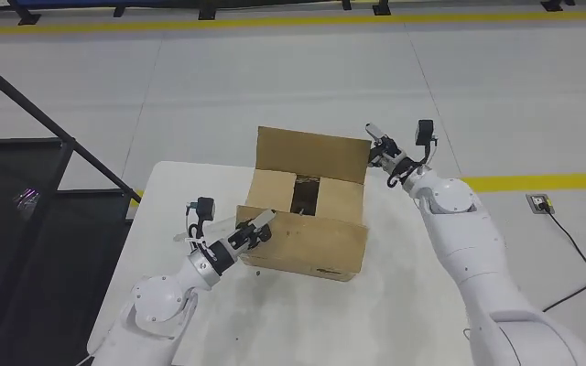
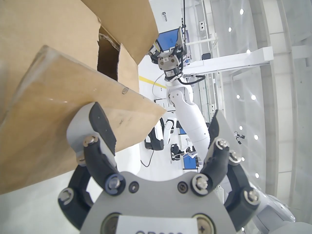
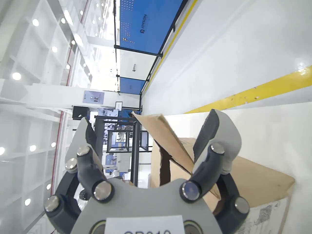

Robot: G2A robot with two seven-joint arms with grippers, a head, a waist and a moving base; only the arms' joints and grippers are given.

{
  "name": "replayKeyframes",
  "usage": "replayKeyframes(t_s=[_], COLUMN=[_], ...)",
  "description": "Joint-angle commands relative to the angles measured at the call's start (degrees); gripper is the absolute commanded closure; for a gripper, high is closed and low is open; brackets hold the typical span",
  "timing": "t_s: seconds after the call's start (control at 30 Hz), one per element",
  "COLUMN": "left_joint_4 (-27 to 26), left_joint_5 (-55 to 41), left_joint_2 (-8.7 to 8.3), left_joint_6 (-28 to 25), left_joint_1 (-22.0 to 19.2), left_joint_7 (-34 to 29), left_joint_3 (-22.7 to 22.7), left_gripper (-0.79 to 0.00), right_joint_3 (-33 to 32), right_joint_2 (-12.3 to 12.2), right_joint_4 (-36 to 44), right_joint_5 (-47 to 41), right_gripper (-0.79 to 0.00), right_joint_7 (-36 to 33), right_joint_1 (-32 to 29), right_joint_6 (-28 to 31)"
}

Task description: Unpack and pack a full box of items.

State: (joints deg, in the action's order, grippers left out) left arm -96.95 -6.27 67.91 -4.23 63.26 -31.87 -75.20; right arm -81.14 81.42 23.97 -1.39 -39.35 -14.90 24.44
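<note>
On the white table (image 1: 174, 197), the left gripper (image 1: 259, 229) is hovering at the near left corner of the cardboard box (image 1: 307, 247). Its fingers are spread wide, and one pad (image 2: 102, 122) is apparently lying against the near flap (image 2: 48, 110), whose free corner is jutting into the gap between the jaws. The box is sitting mid-table with its long side running across from arm to arm, and a dark slot of interior is showing between partly folded flaps. At the far right corner, the right gripper (image 1: 378, 146) is likewise splayed, with the edge of the upright far flap (image 1: 311, 154) passing between its fingers, close to one of them. Each flap is lying nearest its own arm, so folding the flaps shut appears to be the step in hand.
</note>
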Motion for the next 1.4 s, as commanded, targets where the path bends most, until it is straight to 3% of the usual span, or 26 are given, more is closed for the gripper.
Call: replayKeyframes(t_s=[0.0, 0.23, 0.47, 0.7, 1.13, 1.37], left_joint_4=[0.15, 1.27, 2.89, 4.87, 6.67, 7.55], left_joint_5=[0.1, 0.46, 1.14, 1.62, 4.76, 7.36], left_joint_2=[0.06, 0.36, 0.7, 1.0, 1.67, 2.03], left_joint_6=[0.11, 0.38, 1.21, 2.02, 4.16, 5.05], left_joint_1=[-0.25, -1.42, -2.91, -4.16, -6.17, -6.78], left_joint_7=[0.28, 1.49, 3.2, 4.55, 8.04, 10.25], left_joint_3=[0.35, 1.73, 2.98, 3.74, 5.91, 7.06], left_gripper=[-0.785, -0.785, -0.785, -0.785, -0.785, -0.785], right_joint_3=[-1.14, -4.17, -4.25, -2.4, 3.19, 4.05], right_joint_2=[-0.56, -2.35, -3.53, -4.49, -5.68, -6.03], right_joint_4=[-0.01, 1.91, 6.4, 13.25, 29.75, 35.04], right_joint_5=[-2.5, -9.57, -11.52, -7.99, 0.06, -2.9], right_gripper=[-0.785, -0.785, -0.785, -0.785, -0.785, -0.785], right_joint_7=[-4.85, -19.0, -28.37, -30.66, -32.3, -32.25], right_joint_1=[-0.06, -1.22, -2.86, -5.18, -11.82, -15.96], right_joint_6=[2.19, 6.77, 6.46, 0.12, -18.04, -21.11])
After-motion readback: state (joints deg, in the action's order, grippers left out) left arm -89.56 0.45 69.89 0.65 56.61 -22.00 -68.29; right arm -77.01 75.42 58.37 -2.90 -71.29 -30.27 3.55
